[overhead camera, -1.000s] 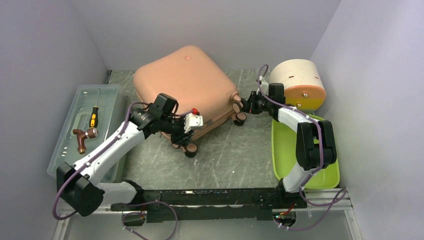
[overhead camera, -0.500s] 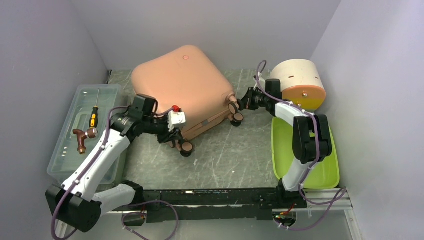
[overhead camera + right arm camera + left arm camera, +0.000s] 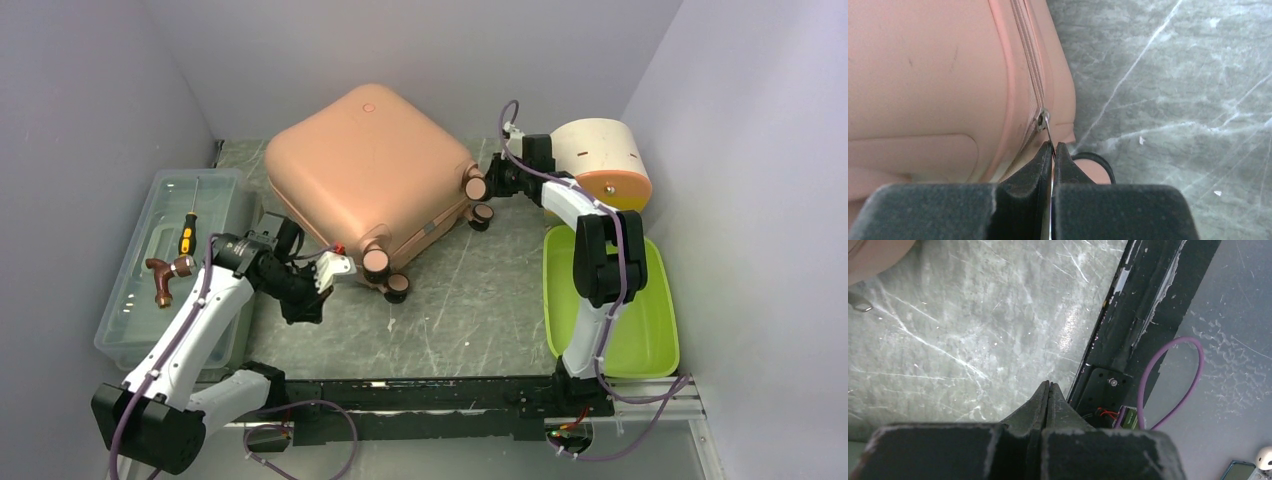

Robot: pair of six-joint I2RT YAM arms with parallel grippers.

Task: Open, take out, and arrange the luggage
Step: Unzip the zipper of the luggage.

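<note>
Since the earlier frame the left arm has drawn back toward the near left corner of the table. The left gripper point(image 3: 1049, 386) has come off the luggage point(image 3: 368, 170) and clenched on nothing, and it now hangs over bare table between the luggage and the black rail point(image 3: 430, 395) along the near edge. The right arm has reached further toward the far edge, and the wheeled side of the luggage has swung with it.

The table point(image 3: 470, 300) is grey-green stone-patterned, streaked with pale veins, and closed in by plain pale lilac walls point(image 3: 420, 50) on three sides.

A clear plastic bin point(image 3: 215, 185) lies along the left edge. It holds a screwdriver point(image 3: 187, 237) with a yellow and black handle and a brown T-shaped piece point(image 3: 165, 275). A lime-green tray point(image 3: 640, 340) sits along the right edge, with the right arm rising above it. A cream cylinder point(image 3: 598, 160) with an orange end lies on its side in the far right corner.

The luggage rests at the middle of the far edge, turned at an angle. It is a closed salmon-pink shell with rounded corners. Two small wheels point(image 3: 376, 262) point toward the near edge and two more point(image 3: 476, 188) toward the right. The right gripper point(image 3: 1053, 146) is pinched on the thin metal zipper pull point(image 3: 1046, 127), at the end of the zipper point(image 3: 1029, 60) that runs along the shell's seam.
</note>
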